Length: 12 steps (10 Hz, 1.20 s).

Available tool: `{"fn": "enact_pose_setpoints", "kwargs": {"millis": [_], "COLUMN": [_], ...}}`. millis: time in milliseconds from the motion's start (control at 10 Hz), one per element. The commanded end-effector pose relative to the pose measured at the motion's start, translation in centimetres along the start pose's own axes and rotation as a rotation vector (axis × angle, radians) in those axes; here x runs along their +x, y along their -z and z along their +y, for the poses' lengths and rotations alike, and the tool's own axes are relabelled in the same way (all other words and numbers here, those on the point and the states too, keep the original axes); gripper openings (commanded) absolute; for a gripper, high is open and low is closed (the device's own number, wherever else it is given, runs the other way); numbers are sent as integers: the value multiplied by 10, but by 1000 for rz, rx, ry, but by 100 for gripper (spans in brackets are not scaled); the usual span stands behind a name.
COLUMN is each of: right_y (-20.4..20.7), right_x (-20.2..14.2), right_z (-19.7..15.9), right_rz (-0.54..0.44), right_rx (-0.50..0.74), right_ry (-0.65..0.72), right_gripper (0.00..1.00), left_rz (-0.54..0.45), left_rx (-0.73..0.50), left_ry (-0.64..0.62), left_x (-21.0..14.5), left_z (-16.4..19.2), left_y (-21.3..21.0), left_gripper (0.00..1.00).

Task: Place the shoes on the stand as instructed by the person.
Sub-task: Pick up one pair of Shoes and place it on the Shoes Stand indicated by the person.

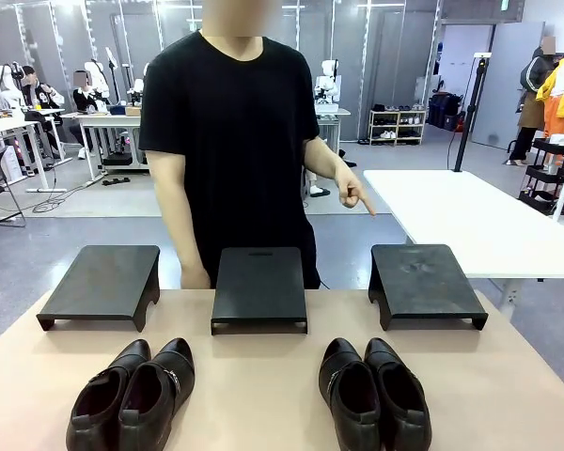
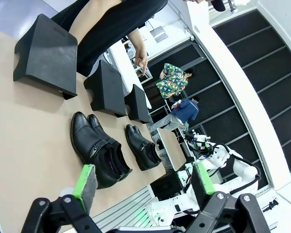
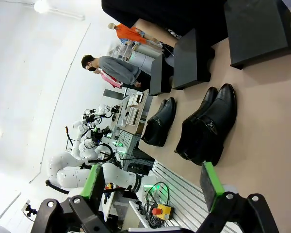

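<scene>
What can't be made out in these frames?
- Front view: the heels of the left shoe pair and the right shoe pair are cut off by the bottom edge.
- Left wrist view: the right stand is partly hidden behind the middle stand.
- Right wrist view: the right stand runs off the top edge.
</scene>
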State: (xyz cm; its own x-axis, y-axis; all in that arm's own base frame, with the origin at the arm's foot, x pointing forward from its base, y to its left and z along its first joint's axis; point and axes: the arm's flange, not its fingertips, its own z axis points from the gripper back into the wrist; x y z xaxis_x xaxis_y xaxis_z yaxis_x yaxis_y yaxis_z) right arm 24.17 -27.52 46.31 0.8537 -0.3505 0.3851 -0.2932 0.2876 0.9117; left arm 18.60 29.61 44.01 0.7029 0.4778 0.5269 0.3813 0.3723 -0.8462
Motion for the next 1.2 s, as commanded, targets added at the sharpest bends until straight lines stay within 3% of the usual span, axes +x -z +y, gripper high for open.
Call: {"fn": "enact_pose_setpoints", "kwargs": {"millis": [0,600,800,1100], "right_y": [-2,0,24,112], "right_x": [0,0,9,23], "right_z": [2,0,29,81], "right_rz": [-14,0,92,293], "right_rx": [16,0,-56,-202], "right_ry": [-7,0,4,37], "right_gripper": [100,100,100,100], "left_rz": [1,1,1,1], "left_rx": [-11,-11,-11,-11], "left_ry": [16,16,16,16], "left_x": [0,0,0,0], "left_z": [1,1,1,1], "left_y": [0,0,0,0], "left_gripper": [100,100,100,100]}}
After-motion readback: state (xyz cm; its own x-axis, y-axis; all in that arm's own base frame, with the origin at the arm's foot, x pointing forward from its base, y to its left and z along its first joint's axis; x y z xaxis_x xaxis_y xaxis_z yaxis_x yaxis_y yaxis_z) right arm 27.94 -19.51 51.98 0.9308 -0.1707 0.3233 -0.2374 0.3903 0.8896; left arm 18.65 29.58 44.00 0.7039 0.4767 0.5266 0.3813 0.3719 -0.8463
